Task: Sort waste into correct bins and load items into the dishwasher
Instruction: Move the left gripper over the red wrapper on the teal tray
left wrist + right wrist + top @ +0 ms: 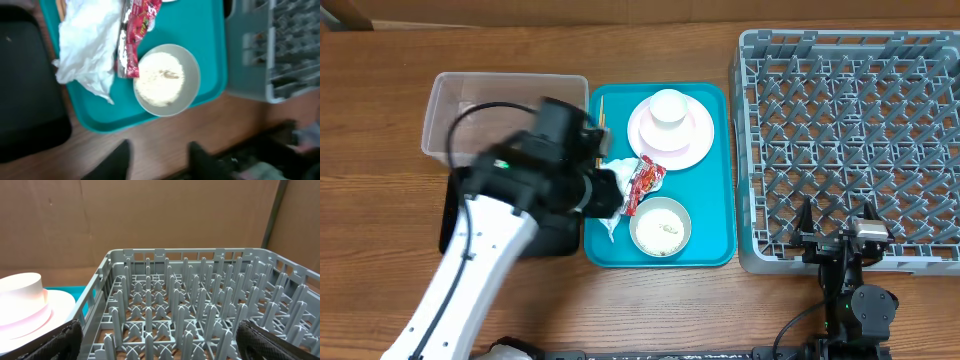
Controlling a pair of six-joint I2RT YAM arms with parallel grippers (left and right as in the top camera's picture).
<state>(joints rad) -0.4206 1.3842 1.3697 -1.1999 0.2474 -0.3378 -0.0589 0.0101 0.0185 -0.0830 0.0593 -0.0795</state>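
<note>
Hovering my left gripper [160, 156], fingers spread and empty, over the teal tray's [200, 30] left edge, I'm at waste-sorting: the tissue [87, 45] and red wrapper [134, 35] lie there touching. Next I'd drop onto the tissue and pinch. My right gripper [160, 342] sits spread, empty, at the dish rack's [200, 305] front edge.

Wood table [370, 110] holds clear tub [510, 77], black tray [25, 90] beside it, teal tray [715, 225] mid, grey dish rack [745, 150] R.
</note>
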